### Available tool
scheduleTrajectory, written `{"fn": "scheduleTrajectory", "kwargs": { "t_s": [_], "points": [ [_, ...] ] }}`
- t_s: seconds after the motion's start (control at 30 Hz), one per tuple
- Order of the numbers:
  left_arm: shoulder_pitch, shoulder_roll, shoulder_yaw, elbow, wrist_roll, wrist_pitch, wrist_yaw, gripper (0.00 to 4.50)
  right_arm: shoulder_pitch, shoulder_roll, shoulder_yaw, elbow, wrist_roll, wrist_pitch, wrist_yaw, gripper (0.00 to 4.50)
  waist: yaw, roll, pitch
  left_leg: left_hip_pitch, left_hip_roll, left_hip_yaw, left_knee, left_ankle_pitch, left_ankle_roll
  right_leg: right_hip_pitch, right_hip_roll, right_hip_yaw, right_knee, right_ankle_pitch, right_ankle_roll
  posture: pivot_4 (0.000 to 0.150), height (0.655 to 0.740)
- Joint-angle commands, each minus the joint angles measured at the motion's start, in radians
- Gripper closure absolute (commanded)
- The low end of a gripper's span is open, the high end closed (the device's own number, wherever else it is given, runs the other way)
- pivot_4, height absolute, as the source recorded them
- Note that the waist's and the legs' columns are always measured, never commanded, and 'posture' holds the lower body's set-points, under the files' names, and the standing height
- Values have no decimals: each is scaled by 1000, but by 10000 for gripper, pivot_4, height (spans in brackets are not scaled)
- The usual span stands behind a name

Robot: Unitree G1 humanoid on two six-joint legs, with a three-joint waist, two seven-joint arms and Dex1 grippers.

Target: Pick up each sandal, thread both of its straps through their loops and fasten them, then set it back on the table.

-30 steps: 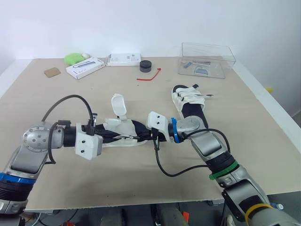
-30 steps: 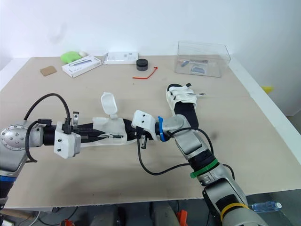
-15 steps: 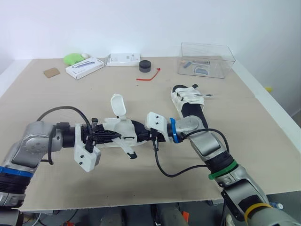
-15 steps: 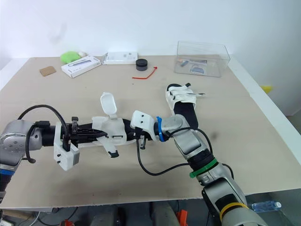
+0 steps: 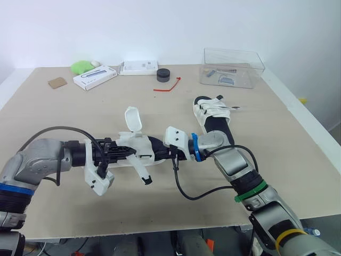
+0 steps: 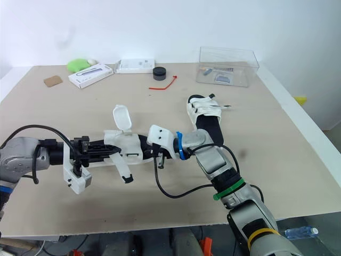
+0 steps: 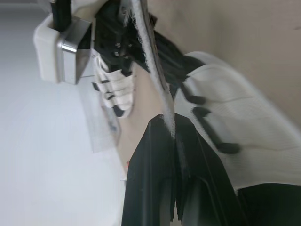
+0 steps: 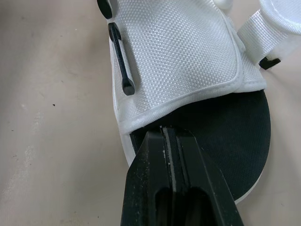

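Holding: we have the near sandal point(image 5: 136, 145) between both grippers, mid-table toward the near edge. We cannot tell whether it rests on the table point(image 5: 64, 213) or hangs just above it.
Left gripper point(image 5: 121, 153): clenched on a white strap point(image 7: 160, 89), which runs out between the fingertips in the left wrist view.
Right gripper point(image 5: 161, 151): clamped on the near sandal's rim, at the black footbed just beside the white upper.
Loose ends: one white flap point(image 5: 133, 118) stands upright over the near sandal. A strap end with a black tip point(image 5: 145, 178) hangs toward the near edge. We judge neither to be through its loop yet.
Far sandal point(image 5: 213, 114): lies flat, right of centre, beyond the right gripper. Its straps cross the top and look closed, so we take it as finished.
Done: one sandal of two, as far as we can judge.
Left: thread and fasten both straps on the near sandal, then set it down.
Far edge: a clear box point(image 5: 232, 68) near the far right corner, well apart from the work.
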Motion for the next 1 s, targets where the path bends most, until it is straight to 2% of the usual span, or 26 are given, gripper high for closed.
{"fn": "scheduleTrajectory", "kwargs": {
  "t_s": [0.03, 0.27, 0.4, 0.43, 0.5, 0.6, 0.73, 0.9, 1.0],
  "points": [
    [-21, 28, 19, 3, 25, -12, 59, 44223, -17, 9, 6, -6, 1, -10, 9, 45000, 0, 0, 0, 0, 0, 0, 0, 0, 0, 0, 0, 0, 0, 0, 0, 1500, 7261],
    [-31, 54, -17, 10, -33, 3, 92, 44223, -19, 12, 6, -1, 0, -13, 8, 45000, 0, 0, 0, 1, 1, 1, 0, 0, 0, 0, 0, 0, 0, 1, -2, 1500, 7261],
    [-12, 99, -41, -2, -109, 15, 76, 44223, -21, 13, 6, 3, 0, -17, 9, 45000, -1, 0, 0, 1, 2, 2, 0, 0, 0, 0, 0, 0, 0, 1, -2, 1500, 7261],
    [-4, 108, -46, -14, -140, 29, 71, 40430, -22, 13, 6, 5, -1, -18, 9, 45000, 0, 0, 0, 1, 2, 2, 0, 0, 0, -1, 0, 0, 0, 1, -2, 1500, 7261],
    [20, 129, -58, -54, -212, 71, 54, 36476, -21, 15, 7, 4, 0, -17, 9, 45000, -1, 0, 0, 1, 3, 2, 0, 0, 0, -1, 1, 0, 0, 1, -2, 1500, 7261],
    [64, 152, -61, -105, -282, 145, 25, 22422, -20, 14, 8, 3, 0, -18, 11, 45000, -1, 0, 0, 1, 3, 2, 0, 0, 0, -1, 1, 0, 0, 0, -1, 1500, 7261],
    [126, 165, -26, -151, -335, 225, 16, 22422, -13, 12, 11, -1, 1, -19, 13, 45000, -1, 0, 0, 1, 3, 2, 0, 0, 0, -1, 1, 0, 0, 0, 0, 1500, 7261],
    [259, 193, 47, -277, -539, 487, -25, 22422, -18, 11, 9, 11, 1, -28, 16, 45000, -1, 0, 0, 1, 5, 2, 0, 0, 0, -2, 1, 0, 0, -2, 1, 1500, 7261],
    [420, 224, 149, -394, -714, 709, -58, 22422, -19, 11, 7, 15, 1, -31, 16, 45000, -3, 0, 0, 1, 6, 3, 0, -1, 0, -2, 1, 1, 0, -2, 1, 1500, 7261]
  ]
}}
